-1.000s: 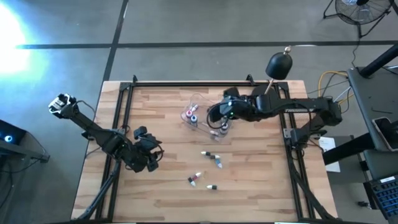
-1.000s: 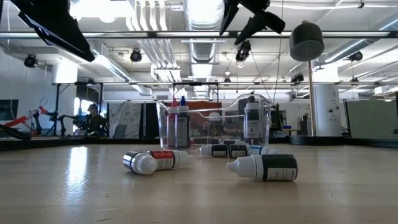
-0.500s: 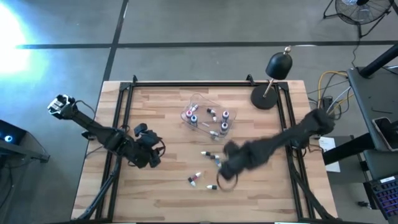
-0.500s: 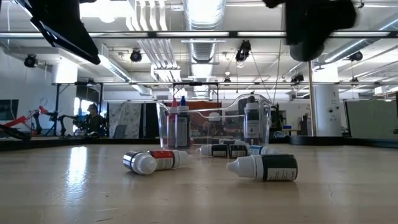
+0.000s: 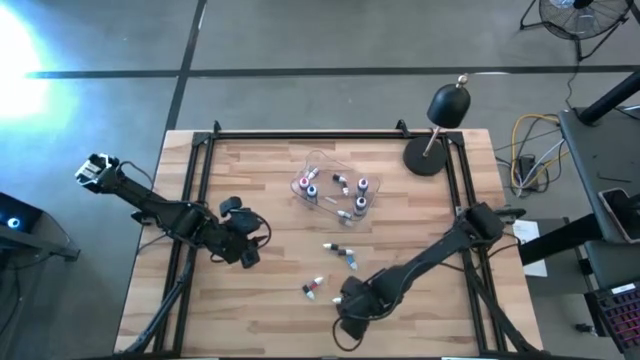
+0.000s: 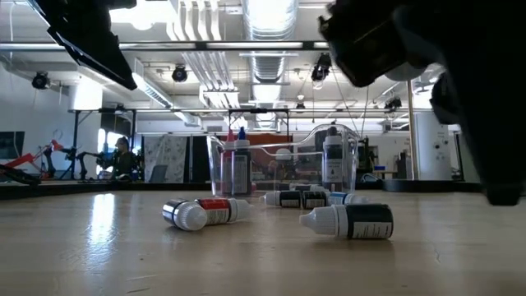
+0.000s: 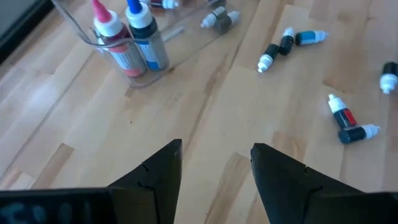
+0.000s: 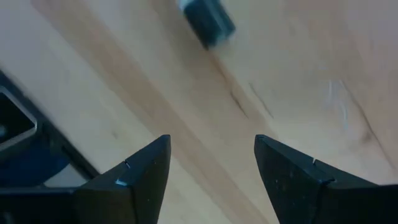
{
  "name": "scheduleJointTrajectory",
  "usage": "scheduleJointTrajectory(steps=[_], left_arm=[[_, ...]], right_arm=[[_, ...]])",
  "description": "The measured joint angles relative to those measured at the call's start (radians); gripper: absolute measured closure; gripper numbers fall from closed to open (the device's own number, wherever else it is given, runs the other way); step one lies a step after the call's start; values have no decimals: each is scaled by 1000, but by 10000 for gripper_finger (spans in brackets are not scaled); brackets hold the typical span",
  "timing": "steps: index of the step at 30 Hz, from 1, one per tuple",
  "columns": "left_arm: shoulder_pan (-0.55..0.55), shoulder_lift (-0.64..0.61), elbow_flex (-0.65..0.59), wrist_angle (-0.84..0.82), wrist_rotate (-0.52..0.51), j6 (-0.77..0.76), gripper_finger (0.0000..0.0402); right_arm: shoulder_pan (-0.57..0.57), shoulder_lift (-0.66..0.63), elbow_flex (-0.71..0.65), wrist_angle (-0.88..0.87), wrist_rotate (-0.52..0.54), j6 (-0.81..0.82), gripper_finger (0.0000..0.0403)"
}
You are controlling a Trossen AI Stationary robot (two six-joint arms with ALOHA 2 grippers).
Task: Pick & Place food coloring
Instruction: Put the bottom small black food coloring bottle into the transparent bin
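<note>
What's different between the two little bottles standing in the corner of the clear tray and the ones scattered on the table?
The two tray bottles stand upright inside the clear tray; the scattered bottles lie on their sides on the bare wood. The tray pair touch each other, one pink-capped, one blue-capped; the loose ones lie mostly in small groups, most with white tips. All are dropper bottles, but the tray pair are larger.

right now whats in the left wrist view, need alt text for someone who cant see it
The left gripper, open and empty, hangs over a wooden table. Beyond it a clear tray holds a pink-capped bottle and a blue-capped bottle standing upright, and several small bottles lie loose on the wood.
</note>
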Motion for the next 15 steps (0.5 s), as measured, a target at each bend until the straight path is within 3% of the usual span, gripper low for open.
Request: scheduleJointTrajectory(steps=[4, 7, 15], left_arm=[[0, 0, 0, 1, 37, 23, 236], [0, 0, 0, 1, 47, 25, 236], [0, 0, 0, 0, 64, 20, 236]], right_arm=[[4, 33, 52, -1, 10, -41, 180], [25, 45, 81, 5, 88, -137, 178], [26, 56, 101, 45, 156, -315, 156]])
